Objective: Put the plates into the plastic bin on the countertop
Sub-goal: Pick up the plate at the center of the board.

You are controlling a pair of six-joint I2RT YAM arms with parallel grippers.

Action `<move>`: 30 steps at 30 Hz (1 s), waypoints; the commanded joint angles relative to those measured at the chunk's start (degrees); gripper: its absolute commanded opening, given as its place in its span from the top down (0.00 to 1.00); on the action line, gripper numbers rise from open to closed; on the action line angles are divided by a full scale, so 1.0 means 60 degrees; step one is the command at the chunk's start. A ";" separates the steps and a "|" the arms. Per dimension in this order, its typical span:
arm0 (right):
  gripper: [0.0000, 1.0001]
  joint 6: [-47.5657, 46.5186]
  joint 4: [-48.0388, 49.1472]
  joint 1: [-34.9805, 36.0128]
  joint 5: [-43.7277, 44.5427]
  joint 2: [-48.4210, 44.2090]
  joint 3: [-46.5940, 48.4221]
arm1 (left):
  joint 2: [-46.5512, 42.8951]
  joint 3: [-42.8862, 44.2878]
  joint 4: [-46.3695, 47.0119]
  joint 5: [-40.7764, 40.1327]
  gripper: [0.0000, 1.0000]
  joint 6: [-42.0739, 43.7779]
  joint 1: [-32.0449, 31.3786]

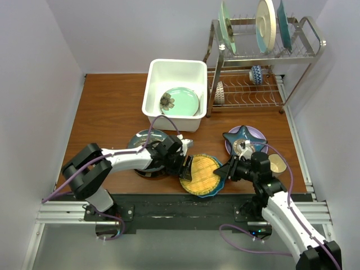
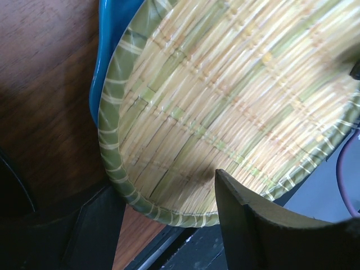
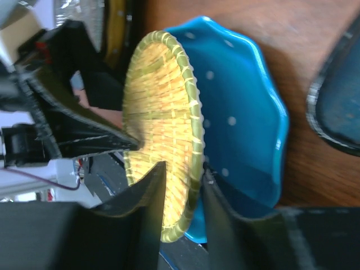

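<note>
While your right gripper (image 3: 181, 175) seems clamped on its rim, the woven plate (image 1: 201, 174) tilts up off the blue dotted plate (image 3: 242, 112).
It's straw-yellow, green-edged, near the countertop's (image 1: 107, 112) front edge; your left gripper (image 1: 187, 163) gapes beside it.

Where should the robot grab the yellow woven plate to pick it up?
By its green-wrapped rim, coming from the right. The woven plate is wide and shallow, so only its thin edge can be pinched. That edge stands tilted up off the blue plate, leaving room for a finger underneath. The right tool has that rim between its fingers.
</note>
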 commanded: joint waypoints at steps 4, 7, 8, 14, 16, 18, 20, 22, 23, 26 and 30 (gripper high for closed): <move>0.91 0.0122 0.0059 0.0060 -0.0553 -0.0249 0.0522 | 0.0013 0.0225 0.0173 -0.0090 0.34 0.0052 -0.0120; 1.00 0.0108 0.0001 0.0060 -0.0539 -0.0234 0.0537 | -0.0119 0.0269 0.0042 -0.0164 0.34 0.0052 -0.0120; 1.00 0.0122 -0.0014 0.0060 -0.0510 -0.0278 0.0552 | -0.0177 0.0283 -0.0031 -0.0294 0.34 0.0067 -0.0120; 1.00 -0.0112 -0.0570 0.0046 -0.0203 -0.0468 0.0903 | -0.1143 0.0664 -0.1071 -0.1290 0.32 0.0271 -0.0120; 1.00 -0.0141 -0.0542 0.0060 -0.0202 -0.0469 0.0991 | -0.1626 0.0869 -0.1407 -0.1481 0.32 0.0330 -0.0120; 1.00 -0.0141 -0.0469 0.0060 -0.0246 -0.0382 0.1093 | -0.1977 0.1117 -0.1758 -0.1716 0.30 0.0345 -0.0106; 1.00 -0.0112 -0.0337 0.0046 -0.0333 -0.0308 0.1210 | -0.2227 0.1366 -0.1994 -0.1921 0.29 0.0374 -0.0120; 1.00 -0.0127 -0.0307 0.0060 -0.0363 -0.0191 0.1313 | -0.2374 0.1513 -0.2287 -0.2184 0.29 0.0389 -0.0106; 1.00 -0.0141 -0.0278 0.0046 -0.0378 -0.0161 0.1444 | -0.2534 0.1601 -0.2361 -0.2301 0.28 0.0404 -0.0106; 1.00 -0.0156 -0.0219 0.0060 -0.0451 -0.0102 0.1708 | -0.2914 0.1748 -0.2610 -0.2799 0.27 0.0419 -0.0106; 1.00 -0.0156 -0.0015 0.0060 -0.0699 -0.0117 0.1914 | -0.3589 0.1749 -0.2523 -0.3210 0.20 0.0492 -0.0062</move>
